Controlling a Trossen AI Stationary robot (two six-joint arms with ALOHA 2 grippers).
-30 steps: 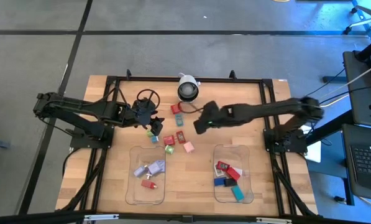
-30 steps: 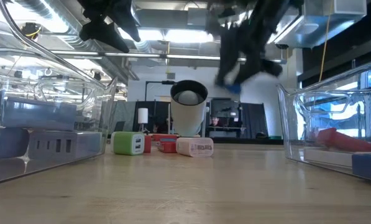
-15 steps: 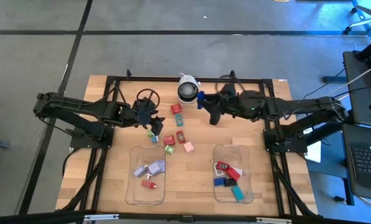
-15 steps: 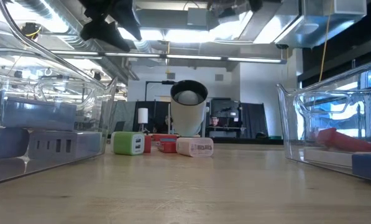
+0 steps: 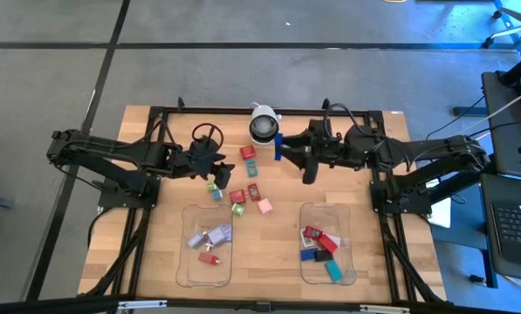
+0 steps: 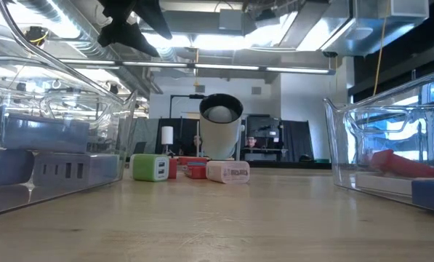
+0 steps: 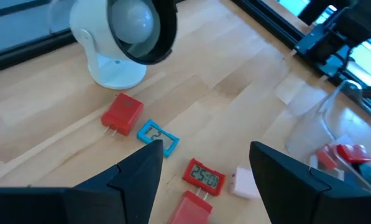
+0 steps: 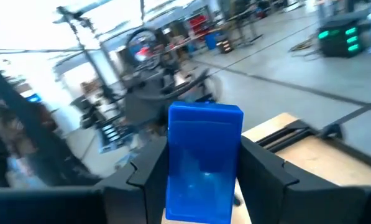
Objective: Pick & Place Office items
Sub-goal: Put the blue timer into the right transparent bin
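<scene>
Wooden table (image 5: 173, 187) in a black frame carries everything, on a grey floor. Two clear trays sit at its near edge: the left tray (image 5: 183, 262) holds lilac-grey blocks and a small red piece, the right tray (image 5: 305, 270) holds red, blue, black and teal pieces. At the far edge stands a white-and-black lamp.

Reaching in from the left, the left gripper (image 5: 215, 164) hangs above the loose items with its jaws spread and nothing between them. Raised high beside the lamp, the right gripper (image 5: 282, 148) pinches a blue block (image 8: 204, 160): a smooth, glossy, bright blue rectangle, upright between the two dark fingers (image 8: 149, 174).

Loose on the wood between the arms lie a red plug-shaped block (image 7: 122, 114), a teal-framed piece with a small grey display, a red piece with a small grey display (image 7: 204, 175), a pink-white block (image 7: 242, 182) and a green block (image 6: 151, 167).
</scene>
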